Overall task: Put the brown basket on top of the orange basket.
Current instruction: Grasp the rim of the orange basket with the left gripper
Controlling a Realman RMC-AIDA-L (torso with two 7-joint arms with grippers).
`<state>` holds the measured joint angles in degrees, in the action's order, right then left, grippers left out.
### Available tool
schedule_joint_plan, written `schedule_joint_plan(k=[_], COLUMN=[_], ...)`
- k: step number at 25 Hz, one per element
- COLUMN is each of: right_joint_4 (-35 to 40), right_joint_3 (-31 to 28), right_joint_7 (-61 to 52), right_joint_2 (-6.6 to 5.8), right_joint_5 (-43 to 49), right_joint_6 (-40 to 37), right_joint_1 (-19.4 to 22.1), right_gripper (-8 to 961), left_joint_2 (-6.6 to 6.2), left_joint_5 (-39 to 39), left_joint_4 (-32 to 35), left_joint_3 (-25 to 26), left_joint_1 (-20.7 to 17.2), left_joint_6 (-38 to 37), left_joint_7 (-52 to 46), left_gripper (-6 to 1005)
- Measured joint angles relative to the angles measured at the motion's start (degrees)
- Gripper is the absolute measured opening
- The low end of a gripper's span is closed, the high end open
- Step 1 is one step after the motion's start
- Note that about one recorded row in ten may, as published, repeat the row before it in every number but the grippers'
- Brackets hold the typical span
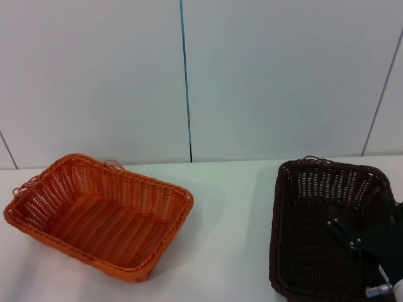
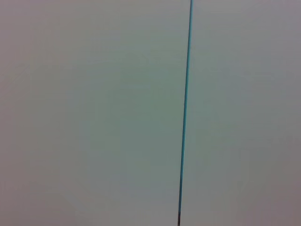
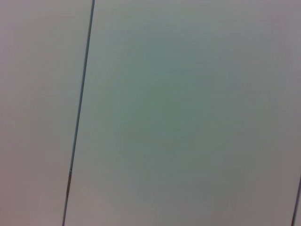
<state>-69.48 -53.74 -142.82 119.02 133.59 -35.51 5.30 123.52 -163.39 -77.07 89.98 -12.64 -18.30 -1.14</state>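
Sitting well apart on the white tabletop [image 1: 227, 207]: orange basket [image 1: 97, 214] on the left, brown basket [image 1: 327, 229] on the right.

The orange basket lies open side up and skewed, its long axis running from the far left toward the near right, with a small loose loop [image 1: 114, 163] at its far rim. The brown basket, also open side up, has its long axis running front to back, with its near end cut off by the head view's lower edge. The right gripper [image 1: 345, 234] reaches in from the lower right corner, over the brown basket's right half; whether its fingers are apart or together cannot be told, nor whether it touches the weave. Both wrist views show only the pale wall [image 2: 94, 113].
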Motion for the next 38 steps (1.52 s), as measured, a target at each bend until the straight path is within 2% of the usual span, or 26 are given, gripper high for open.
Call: schedule_joint_plan(k=[10, 21, 38], right_joint_4=[0.5, 1.2, 1.4], right_joint_3=[-0.9, -1.8, -2.0], right_joint_7=[0.0, 0.0, 0.0], right_joint_2=[-0.01, -0.02, -0.01], right_joint_5=[0.0, 0.0, 0.0], right_joint_6=[0.1, 0.1, 0.2], right_joint_1=[-0.1, 0.0, 0.3], right_gripper=[923, 923, 923], left_joint_2=[-0.97, -1.62, -1.23], left_joint_5=[0.0, -0.1, -0.1], left_joint_4=[-0.9, -3.0, -4.6], left_joint_3=[1.2, 5.1, 6.6], left_joint_1=[1.9, 7.9, 8.2], left_joint_6=[3.2, 15.2, 17.8], left_joint_7=[-2.5, -2.0, -1.8], left_gripper=[920, 920, 920])
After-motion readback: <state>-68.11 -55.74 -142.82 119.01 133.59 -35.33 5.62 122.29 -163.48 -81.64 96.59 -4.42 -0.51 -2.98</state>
